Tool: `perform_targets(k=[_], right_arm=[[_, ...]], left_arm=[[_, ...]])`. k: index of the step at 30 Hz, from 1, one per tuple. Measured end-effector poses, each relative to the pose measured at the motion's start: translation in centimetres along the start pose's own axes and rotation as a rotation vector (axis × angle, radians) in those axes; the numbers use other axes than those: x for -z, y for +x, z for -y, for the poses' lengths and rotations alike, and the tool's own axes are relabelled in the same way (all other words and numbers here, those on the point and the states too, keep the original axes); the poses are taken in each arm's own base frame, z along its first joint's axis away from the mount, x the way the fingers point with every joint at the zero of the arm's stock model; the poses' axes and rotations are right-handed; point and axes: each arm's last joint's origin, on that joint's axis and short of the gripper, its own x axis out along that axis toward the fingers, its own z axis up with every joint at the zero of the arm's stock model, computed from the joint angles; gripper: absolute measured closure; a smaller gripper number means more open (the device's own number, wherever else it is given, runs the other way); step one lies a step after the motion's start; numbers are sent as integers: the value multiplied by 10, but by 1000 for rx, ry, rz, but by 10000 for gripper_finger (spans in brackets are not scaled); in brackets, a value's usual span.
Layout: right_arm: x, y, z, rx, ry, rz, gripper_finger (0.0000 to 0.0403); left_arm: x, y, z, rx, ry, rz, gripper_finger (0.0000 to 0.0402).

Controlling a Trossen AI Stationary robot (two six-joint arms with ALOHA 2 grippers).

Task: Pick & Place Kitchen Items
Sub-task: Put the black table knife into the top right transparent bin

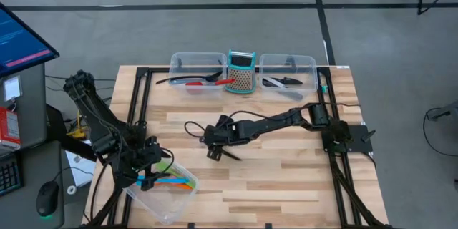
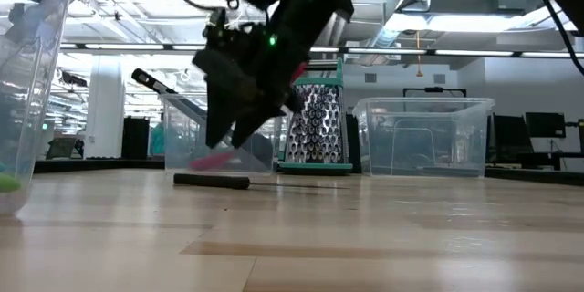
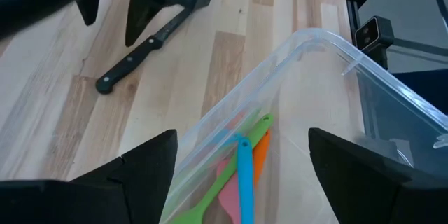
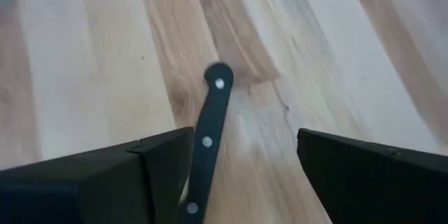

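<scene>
At the middle of the high view the right gripper (image 1: 217, 148) hangs low over a black-handled knife (image 4: 208, 140) lying flat on the wooden table (image 1: 286, 179); its fingers are spread wide with the handle between them, holding nothing. Lower left, the left gripper (image 1: 147, 174) hovers spread and empty above a clear tub (image 1: 168, 200) with coloured spatulas (image 3: 238, 178) inside. Two more tubs (image 1: 288, 71) flank a grater (image 1: 242, 71) at the table's top edge.
</scene>
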Motion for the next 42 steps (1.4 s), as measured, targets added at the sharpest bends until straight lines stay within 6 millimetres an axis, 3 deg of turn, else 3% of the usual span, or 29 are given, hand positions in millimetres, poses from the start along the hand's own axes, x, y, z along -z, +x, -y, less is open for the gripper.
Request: perform_targets(k=[7,15,21,25,32,42], right_arm=[[14,16,-10,-40,22,60,154],[29,28,-6,-48,72,75,154],[46,47,-8,-68,185,47,160],[43,45,-7,-83,198,45,206],[43,47,-3,-78,232,36,355],[38,39,-3,-97,230,60,350]], left_arm=[[0,0,0,5,-4,3,97],[-1,0,1,8,-7,5,97],[-1,0,1,11,-11,7,97],[-1,0,1,11,-11,8,97],[-1,0,1,13,-15,9,97],[-1,0,1,13,-16,9,97]])
